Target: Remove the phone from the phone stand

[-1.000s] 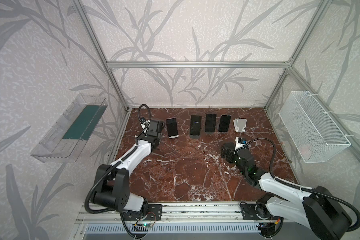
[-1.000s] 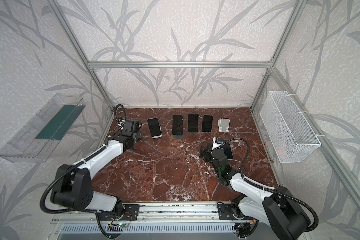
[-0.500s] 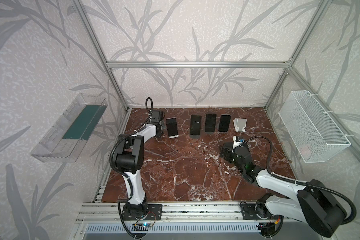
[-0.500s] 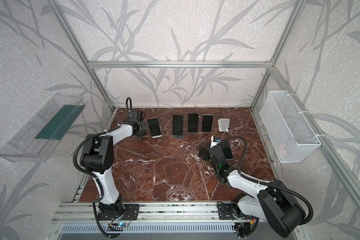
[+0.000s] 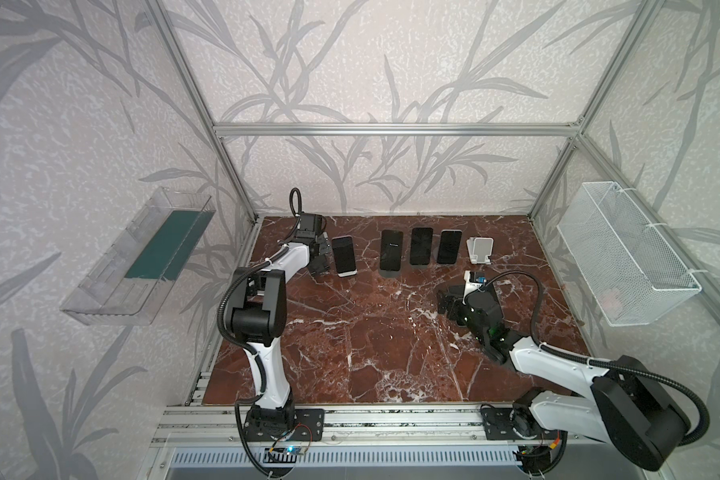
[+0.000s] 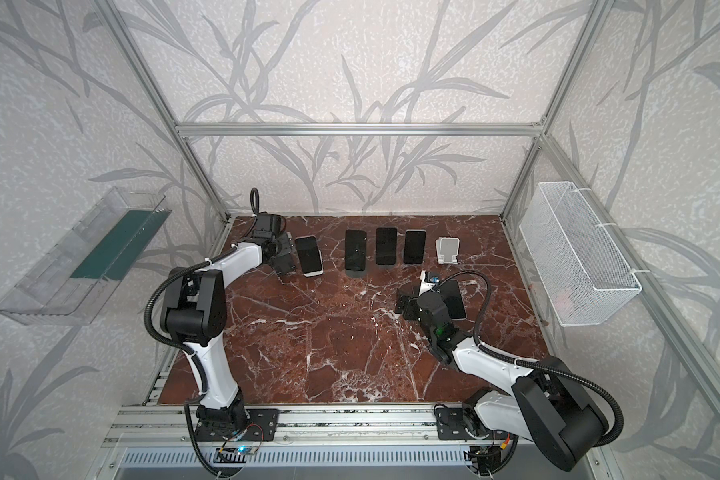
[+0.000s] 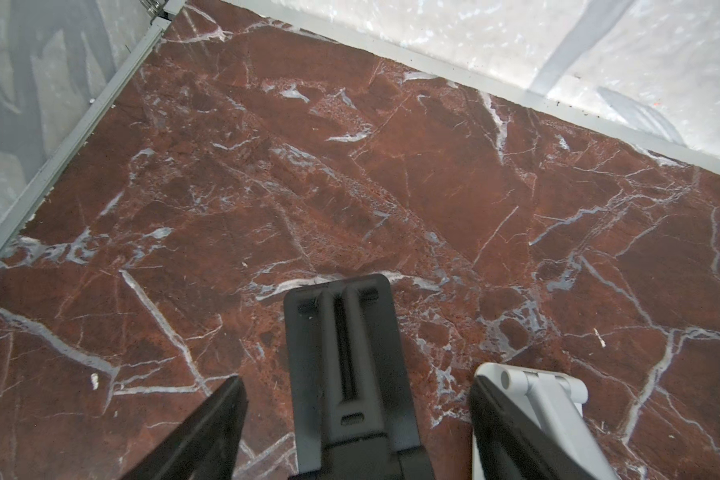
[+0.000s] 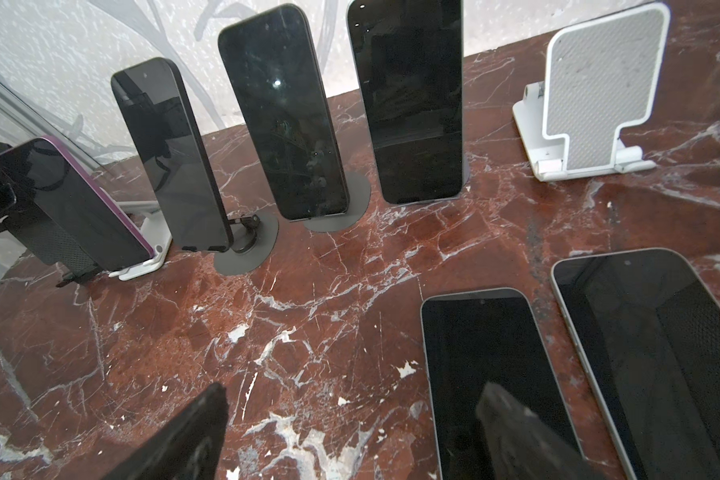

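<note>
Several phones lean on stands along the back. The leftmost phone [image 5: 344, 254] [image 8: 80, 199] has a purple edge and rests on a white phone stand [image 8: 150, 253] [image 7: 545, 395]. My left gripper [image 5: 321, 266] [image 6: 285, 264] [image 7: 355, 415] stands open just left of it. One of its fingers [image 7: 512, 432] is over that white stand, and a black slotted piece [image 7: 341, 332] lies on the table between the jaws. Three black phones [image 5: 391, 253] [image 5: 421, 250] [image 5: 449, 246] stand further right. My right gripper [image 5: 447, 301] [image 8: 354, 399] hangs open and empty, low over the table.
An empty white stand [image 5: 480, 250] [image 8: 599, 95] ends the row on the right. Two dark phones [image 8: 487, 357] [image 8: 661, 353] lie flat on the marble table [image 5: 371, 340] by my right gripper. A wire basket [image 5: 624, 253] hangs on the right wall, a clear tray [image 5: 142, 257] on the left.
My left arm's elbow has lifted high, and its jaws, partly open before, now stand wider open beside the leftmost phone. The right arm has barely shifted.
</note>
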{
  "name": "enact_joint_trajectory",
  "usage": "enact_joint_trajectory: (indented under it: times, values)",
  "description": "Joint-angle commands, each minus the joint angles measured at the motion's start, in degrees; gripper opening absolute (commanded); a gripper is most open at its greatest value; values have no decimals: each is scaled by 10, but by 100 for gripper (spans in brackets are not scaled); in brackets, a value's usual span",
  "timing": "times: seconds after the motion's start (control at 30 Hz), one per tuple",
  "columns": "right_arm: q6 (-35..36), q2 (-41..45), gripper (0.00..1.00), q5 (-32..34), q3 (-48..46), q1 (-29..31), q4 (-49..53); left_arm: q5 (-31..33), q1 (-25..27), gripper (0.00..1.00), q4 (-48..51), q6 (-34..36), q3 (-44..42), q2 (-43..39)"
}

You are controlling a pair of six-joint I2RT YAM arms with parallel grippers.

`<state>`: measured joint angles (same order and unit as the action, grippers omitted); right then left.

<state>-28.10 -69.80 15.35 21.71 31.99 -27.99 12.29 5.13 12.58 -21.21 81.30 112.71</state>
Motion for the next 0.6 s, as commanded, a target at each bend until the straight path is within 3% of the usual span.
enact_joint_trajectory:
  times: [0.0, 0.17, 0.3, 0.43, 0.57]
  values:
    - [-5, 2, 94, -1, 13, 3, 4, 16, -3, 87, 36, 7, 19, -30]
    - [-7, 3, 95, 0, 13, 2, 5, 47, -3, 88, 33, -29, 10, -124]
    - [-16, -1, 95, 3, 12, 2, 3, 56, -2, 88, 28, -113, -20, -219]
    - [-24, -10, 95, 8, 14, 2, 4, -54, 7, 84, -124, -202, -151, -314]
    - [-24, -16, 96, 12, 14, 2, 2, -57, 62, 84, -191, -250, -219, -360]
